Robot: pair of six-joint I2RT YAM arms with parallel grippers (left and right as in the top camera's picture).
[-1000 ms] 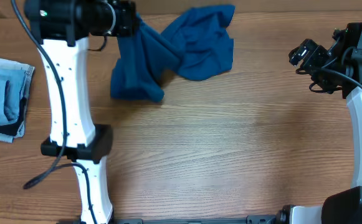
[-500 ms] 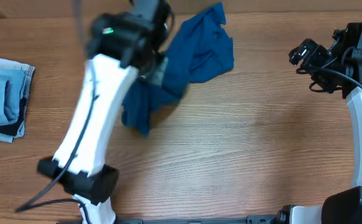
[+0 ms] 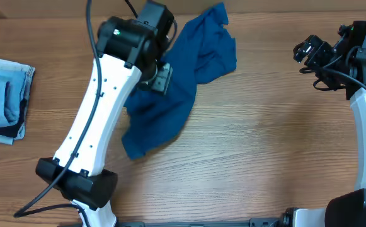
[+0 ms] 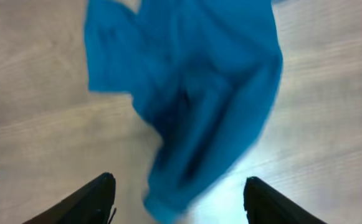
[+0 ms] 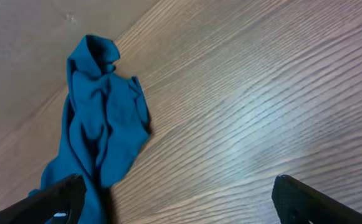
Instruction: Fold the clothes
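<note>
The clothes, one deep teal-blue shirt [image 3: 198,53], lie crumpled on the wooden table [image 3: 264,145], stretching from the far edge down to a loose flap near the middle left. My left gripper [image 3: 161,77] hovers over the shirt's middle. In the left wrist view its jaws [image 4: 179,188] stand wide apart, and the blurred shirt [image 4: 187,93] hangs below them with neither finger touching it. My right gripper [image 3: 306,52] is raised at the far right, well clear of the shirt. It is open [image 5: 178,182], with bare wood between its fingers and the shirt [image 5: 103,118] off to the left.
A folded pale blue denim stack [image 3: 3,98] with a dark edge lies at the table's left edge. The left arm's white link [image 3: 91,126] slants across the near left of the table. The right arm's base [image 3: 365,132] stands along the right side.
The left arm drew back from the far side of the table, dragging the shirt. Its jaws then opened and let go, and the shirt's lower part dropped and spread nearer. The right arm has stayed put.
</note>
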